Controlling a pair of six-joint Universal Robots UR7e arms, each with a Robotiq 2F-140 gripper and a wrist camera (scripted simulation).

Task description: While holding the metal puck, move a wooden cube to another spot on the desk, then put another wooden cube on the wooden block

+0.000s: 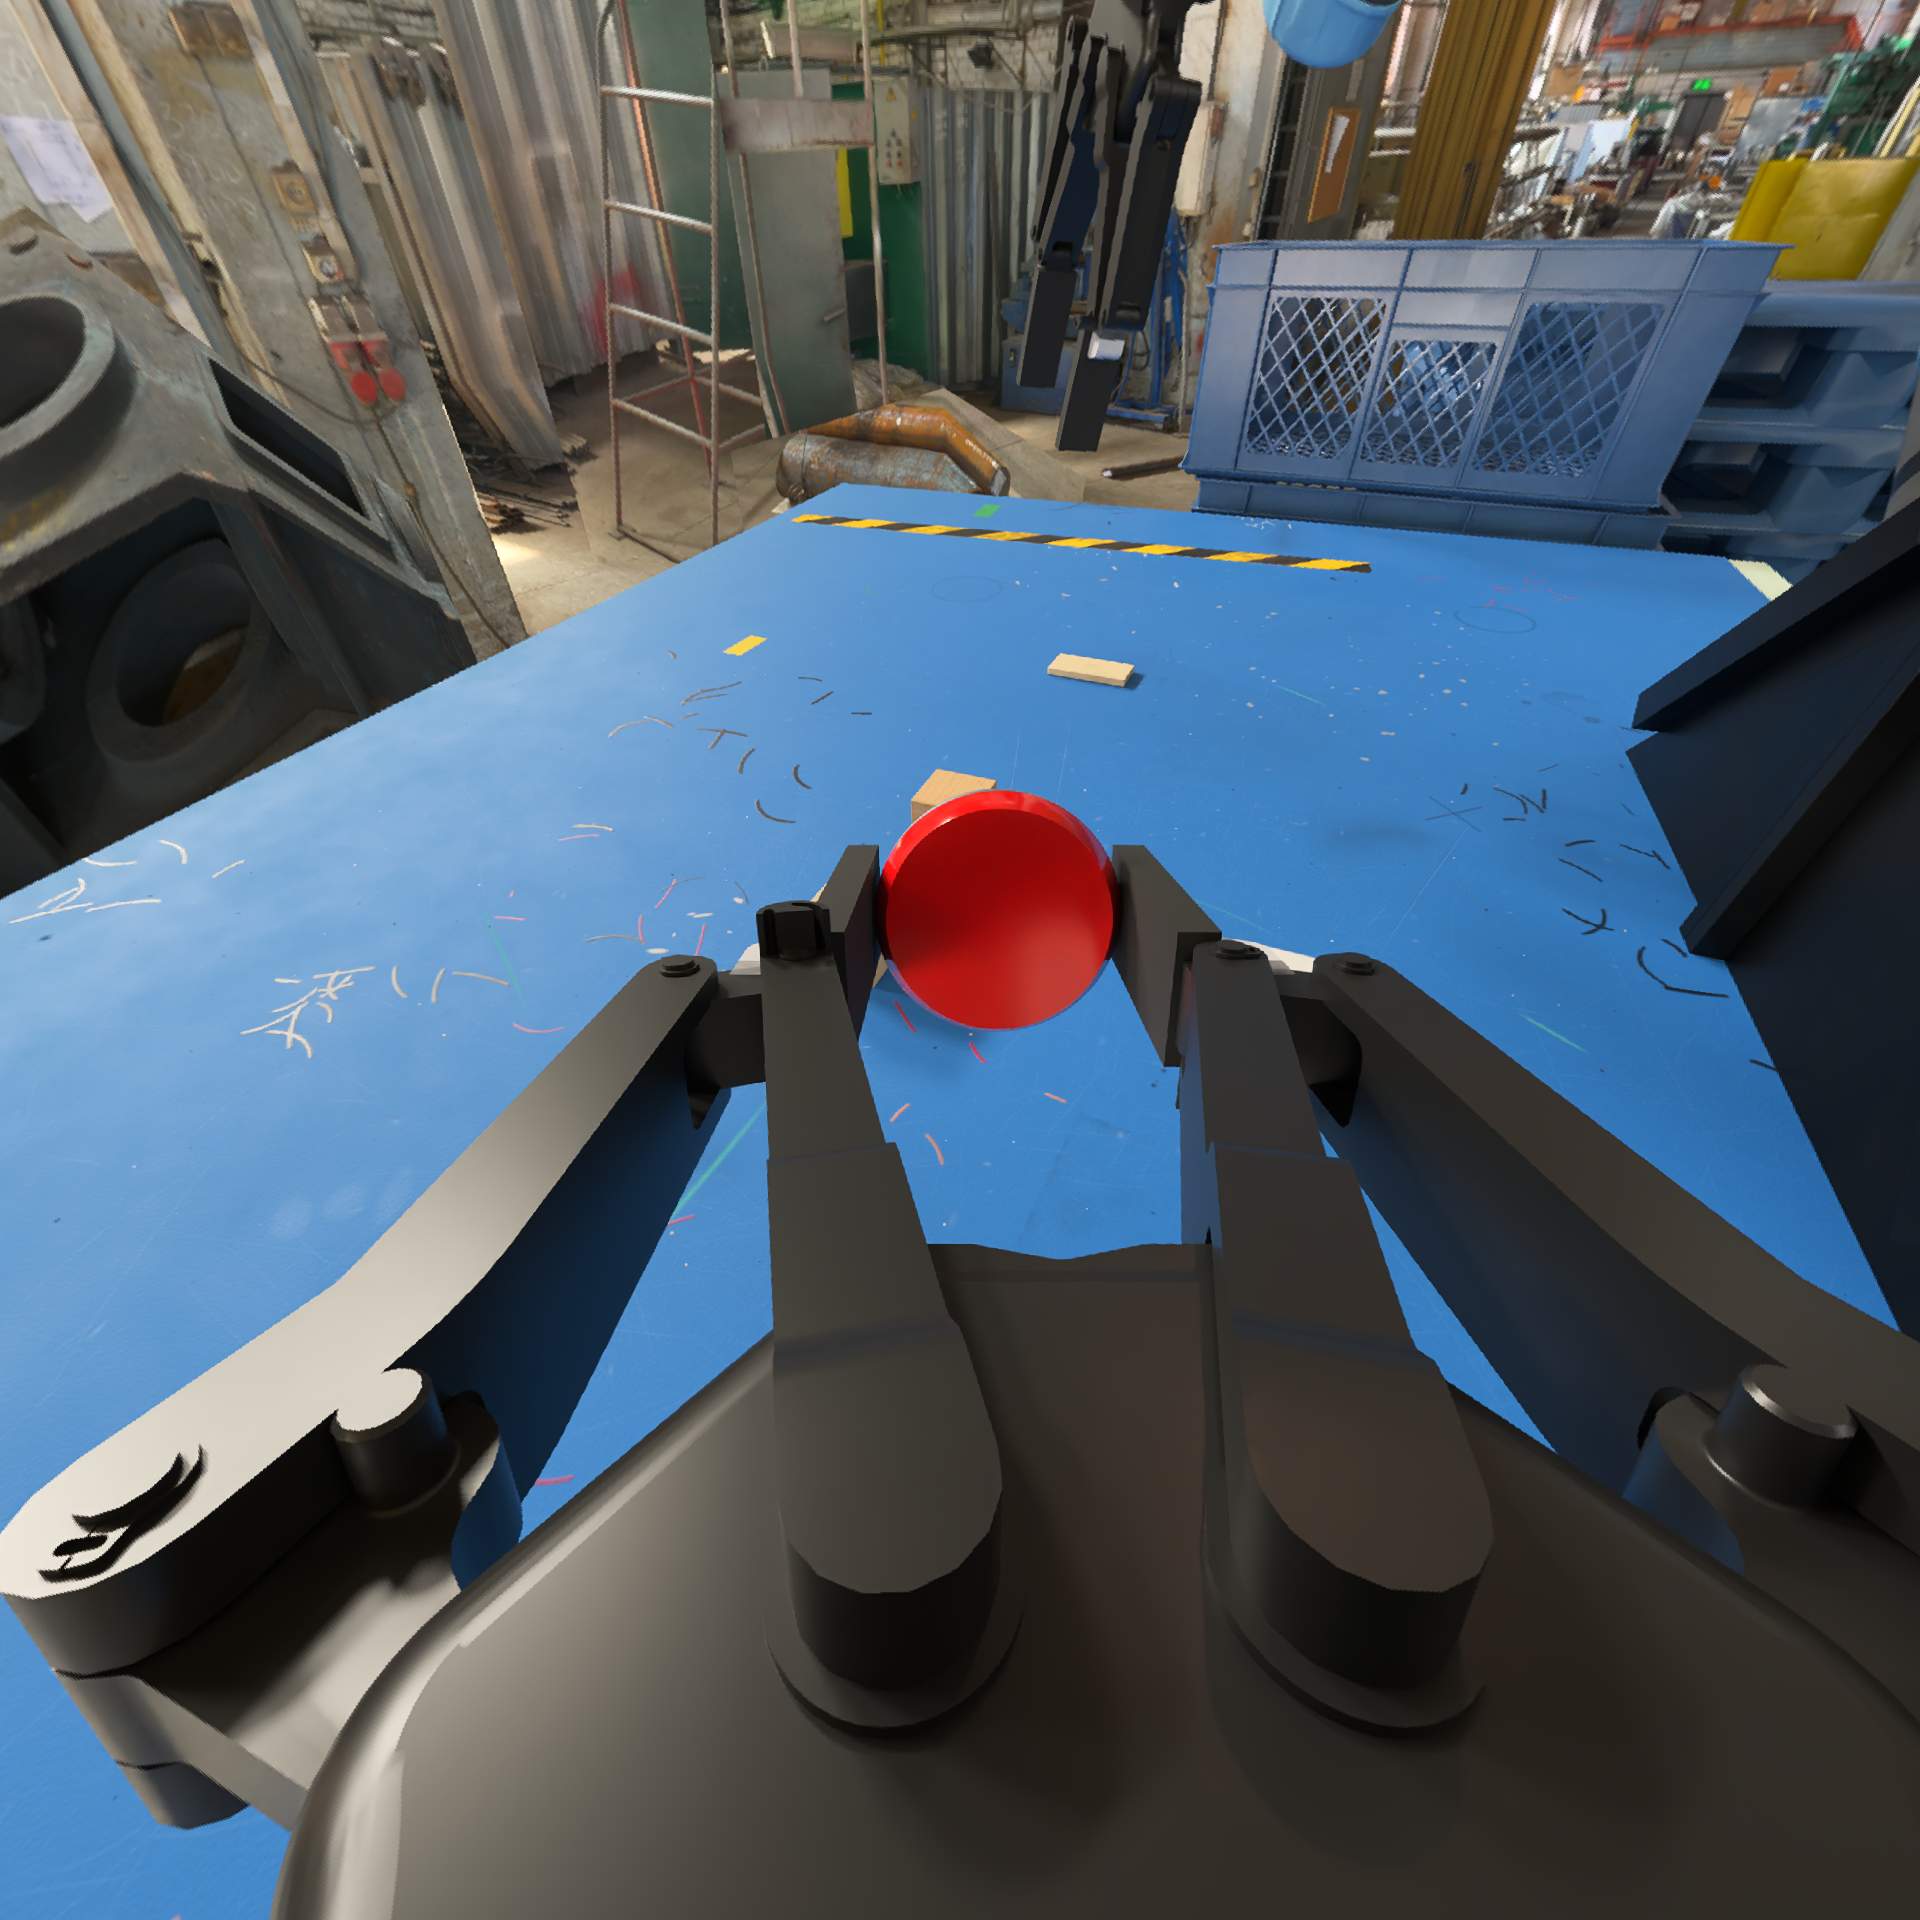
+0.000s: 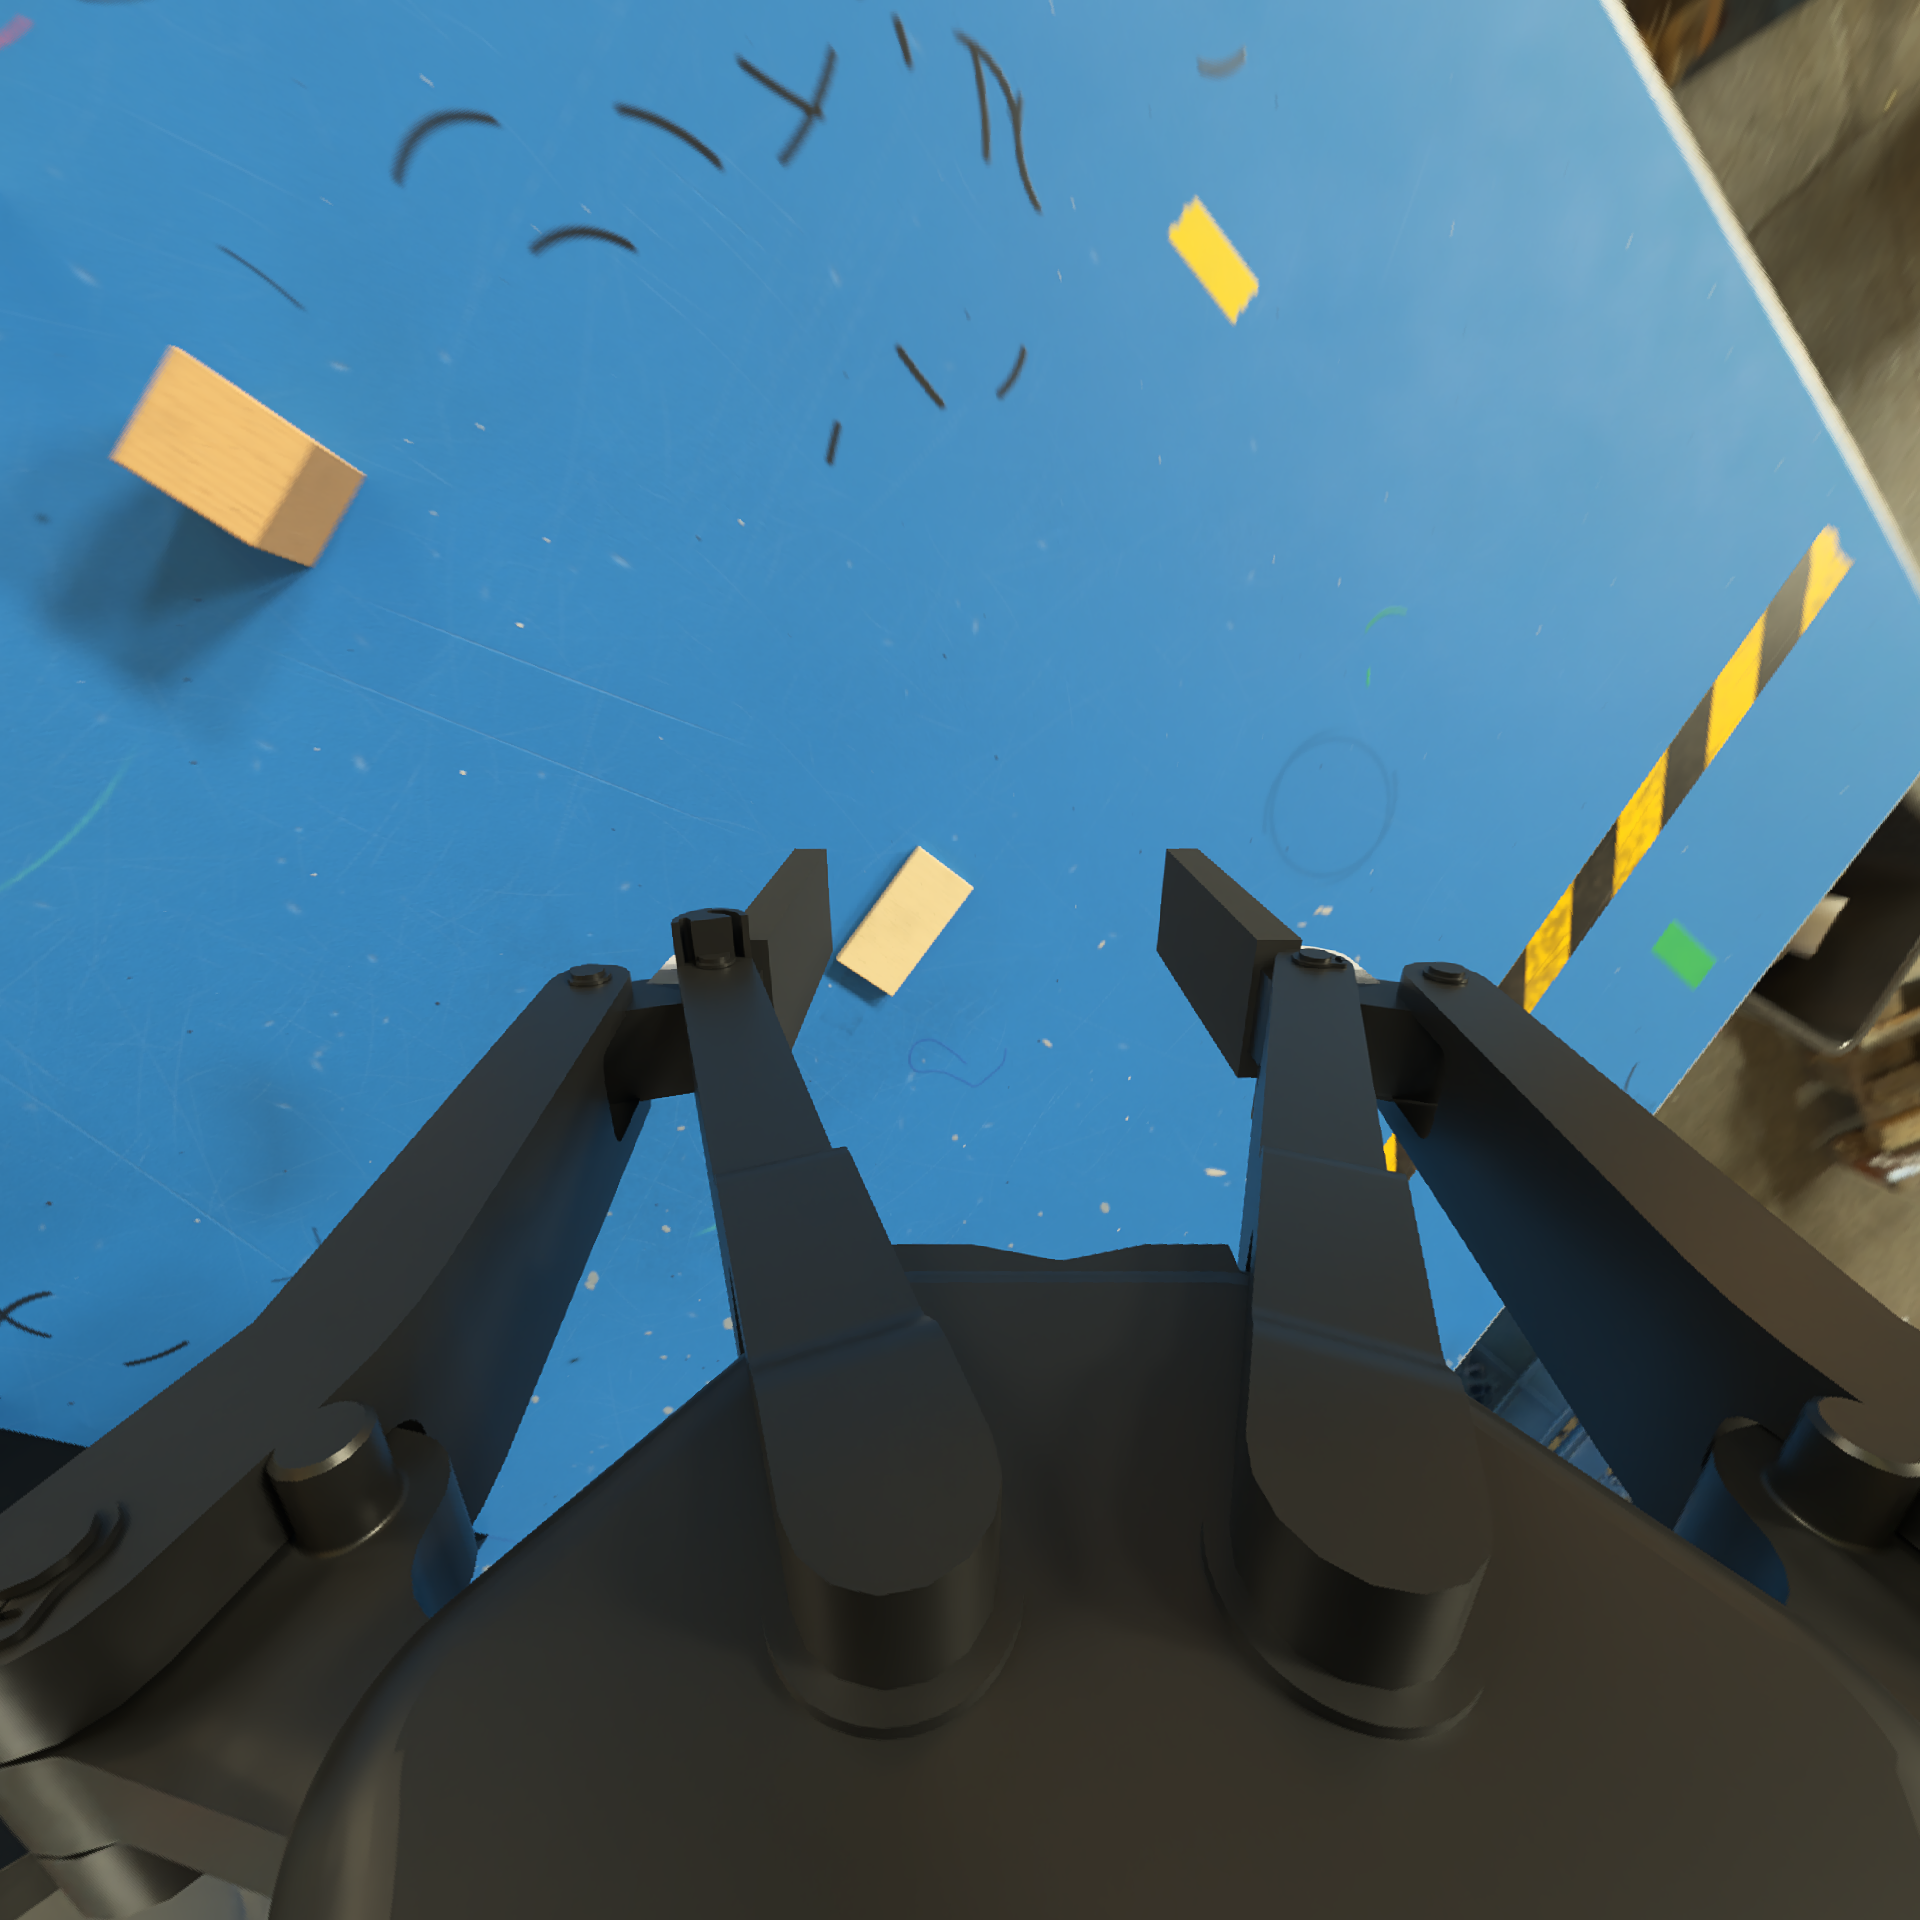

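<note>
My left gripper (image 1: pixel 997 906) is shut on a red metal puck (image 1: pixel 997 914) and holds it above the blue desk (image 1: pixel 416 987). A wooden cube (image 1: pixel 951 790) sits on the desk just behind the puck, mostly hidden by it. A thin flat wooden block (image 1: pixel 1091 670) lies farther back. In the right wrist view, my right gripper (image 2: pixel 992 914) is open and empty, high above the flat wooden block (image 2: pixel 904 920), which shows near the left finger. A wooden cube (image 2: pixel 234 457) lies off to the left. The right gripper also hangs above the desk's far side in the left wrist view (image 1: pixel 1081 312).
A yellow-black hazard stripe (image 1: pixel 1081 542) runs along the far desk edge, with a green tape patch (image 2: pixel 1683 951) and a yellow tape patch (image 2: pixel 1210 260) nearby. A blue crate (image 1: pixel 1455 364) stands beyond the desk. A dark structure (image 1: pixel 1818 727) rises at the right.
</note>
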